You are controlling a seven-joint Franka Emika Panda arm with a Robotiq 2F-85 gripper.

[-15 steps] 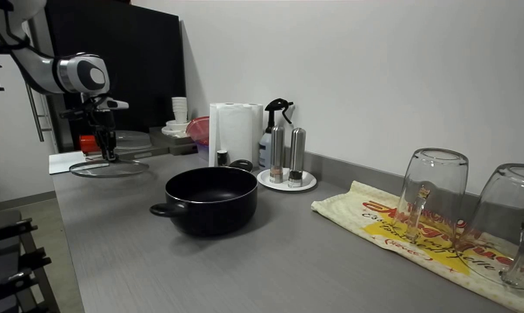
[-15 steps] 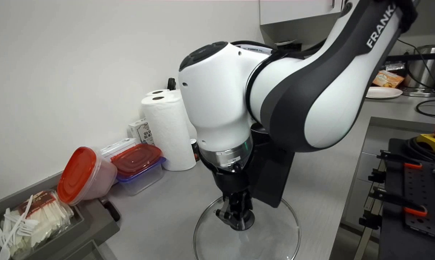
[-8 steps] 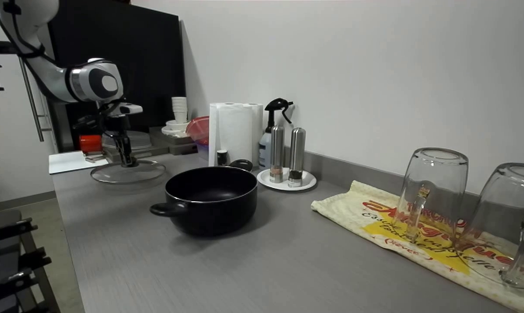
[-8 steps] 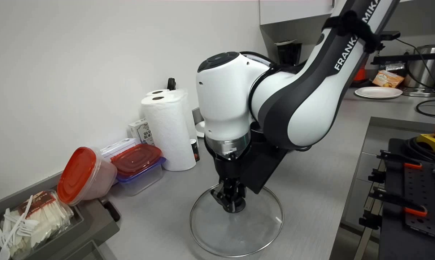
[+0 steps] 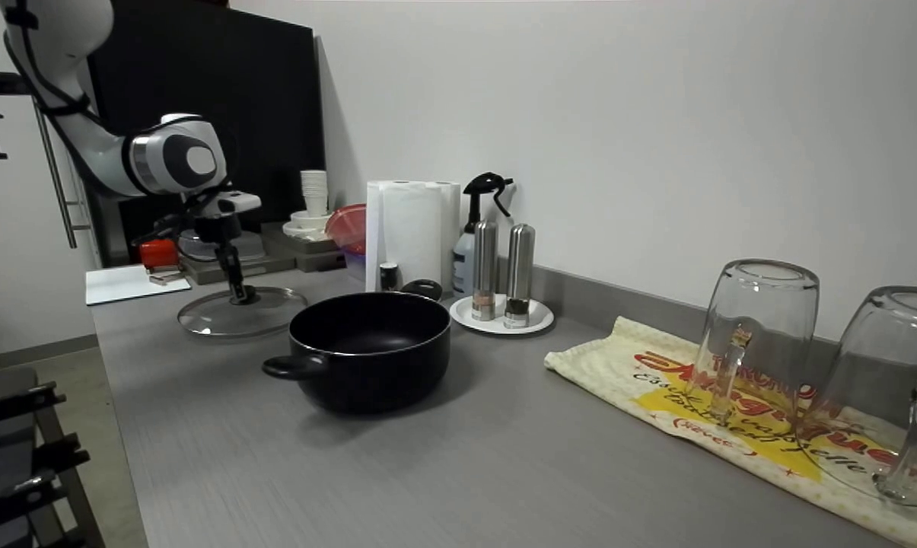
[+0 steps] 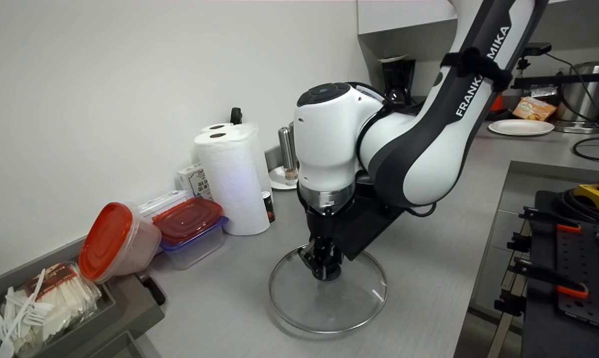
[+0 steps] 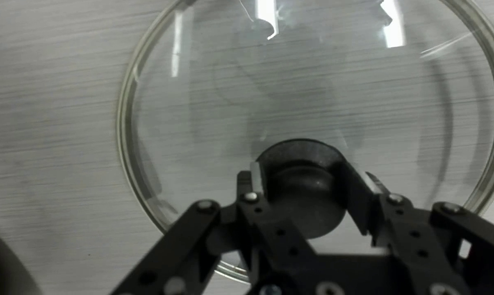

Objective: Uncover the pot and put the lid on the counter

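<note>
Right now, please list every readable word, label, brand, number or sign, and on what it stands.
"FRANK… MIKA": robot arm; black strap hides the middle.
"Essuie", probably: patterned cloth; other lettering unclear.
Too small or blurred: white box, orange packet, plastic bag.
No number is readable.

there is one pot [image 5: 373, 377], one glass lid [image 6: 331, 301], one robot arm [image 6: 398, 144], one gripper [image 7: 306, 188], two glass mugs [image 5: 766, 335], one patterned cloth [image 5: 660, 380], two silver grinders [image 5: 520, 266] and one spray bottle [image 5: 466, 250].

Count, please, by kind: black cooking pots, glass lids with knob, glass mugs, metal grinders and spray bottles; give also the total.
Black cooking pot: 1
Glass lid: 1
Glass mugs: 2
Metal grinders: 2
Spray bottle: 1
Total: 7
</note>
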